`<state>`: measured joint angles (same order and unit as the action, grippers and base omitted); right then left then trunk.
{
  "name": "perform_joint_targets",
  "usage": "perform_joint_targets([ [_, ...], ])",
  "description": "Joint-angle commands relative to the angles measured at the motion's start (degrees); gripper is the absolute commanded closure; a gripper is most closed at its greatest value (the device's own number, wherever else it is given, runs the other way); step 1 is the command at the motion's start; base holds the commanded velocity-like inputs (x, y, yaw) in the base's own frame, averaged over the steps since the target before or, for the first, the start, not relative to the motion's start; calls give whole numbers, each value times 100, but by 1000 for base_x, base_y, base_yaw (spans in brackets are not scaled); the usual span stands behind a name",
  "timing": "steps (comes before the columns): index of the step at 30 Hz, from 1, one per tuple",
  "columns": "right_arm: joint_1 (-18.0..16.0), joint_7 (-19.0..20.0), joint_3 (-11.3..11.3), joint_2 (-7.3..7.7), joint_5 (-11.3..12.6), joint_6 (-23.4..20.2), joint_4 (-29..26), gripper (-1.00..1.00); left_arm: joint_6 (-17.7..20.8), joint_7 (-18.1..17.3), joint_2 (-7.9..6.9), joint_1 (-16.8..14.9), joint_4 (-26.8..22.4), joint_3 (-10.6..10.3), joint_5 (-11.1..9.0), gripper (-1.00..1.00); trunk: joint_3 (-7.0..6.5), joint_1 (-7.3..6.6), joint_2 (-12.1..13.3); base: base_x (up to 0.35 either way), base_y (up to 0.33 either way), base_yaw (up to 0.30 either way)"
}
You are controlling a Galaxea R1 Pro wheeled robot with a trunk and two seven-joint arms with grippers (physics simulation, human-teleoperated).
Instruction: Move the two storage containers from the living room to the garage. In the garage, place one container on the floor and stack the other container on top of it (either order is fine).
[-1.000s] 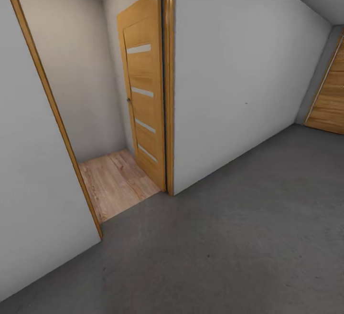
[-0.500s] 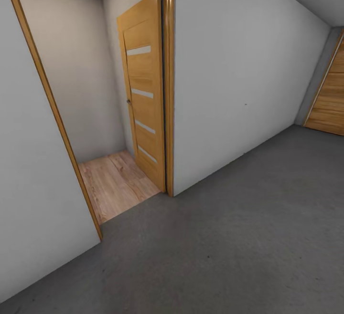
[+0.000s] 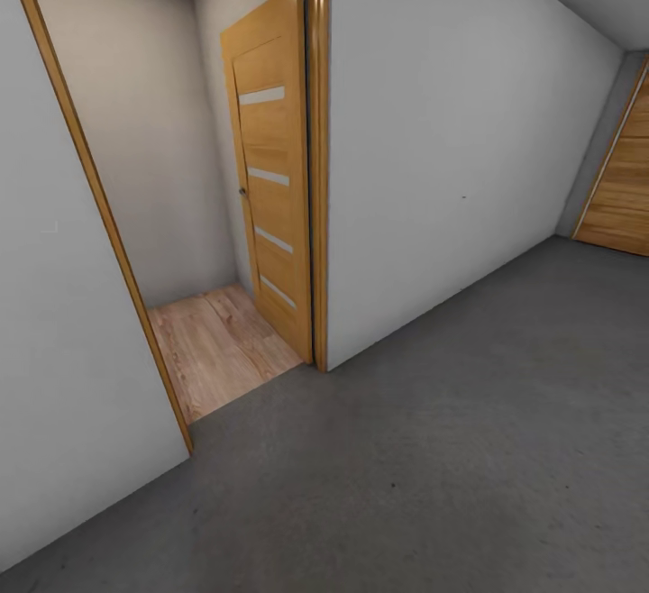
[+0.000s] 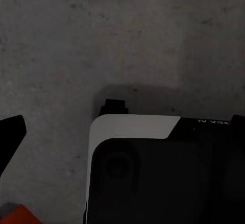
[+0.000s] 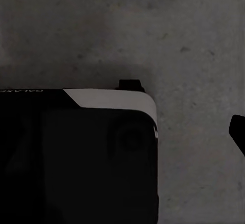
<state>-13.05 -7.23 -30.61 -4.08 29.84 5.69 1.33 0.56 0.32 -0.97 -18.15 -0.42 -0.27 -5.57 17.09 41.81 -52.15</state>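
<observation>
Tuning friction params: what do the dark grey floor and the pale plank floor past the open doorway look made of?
Dark grey floor: likely concrete, matte, rough, faintly mottled and speckled. Pale plank floor: apparently light wood or laminate, with visible grain and board seams, low sheen.

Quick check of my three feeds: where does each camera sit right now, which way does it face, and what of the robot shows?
Head view: on the head, facing forward and down at the open door, white wall and grey floor.
Left wrist view: near the left gripper, facing the floor; the robot's black-and-white base and an orange-red corner show.
Right wrist view: facing the floor; the base shows.
Shared by all: the concrete floor.
</observation>
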Motion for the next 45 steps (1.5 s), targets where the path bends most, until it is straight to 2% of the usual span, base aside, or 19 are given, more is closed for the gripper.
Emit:
perform_joint_targets([
  [1, -5, -7, -49, -5, 69, 31, 15, -100, 6, 3, 0, -3, -2, -6, -58, -100, 7, 0, -5, 0, 0, 0],
  [19, -5, -8, -51, -5, 40, 37, 17, -100, 8, -5, 6, -4, -18, -30, -48, -100, 7, 0, -5, 23, 0, 0],
  [35, -6, -15, -58, -5, 56, 27, 21, -100, 105, -13, 16, -1, 22, -43, -101, -100, 7, 0, -5, 308, 0, 0],
  [45, 279, -7, -59, 3, 47, 143, 34, -100, 111, -48, 25, 359, 24, -43, -97, -100, 7, 0, -5, 324, 0, 0],
])
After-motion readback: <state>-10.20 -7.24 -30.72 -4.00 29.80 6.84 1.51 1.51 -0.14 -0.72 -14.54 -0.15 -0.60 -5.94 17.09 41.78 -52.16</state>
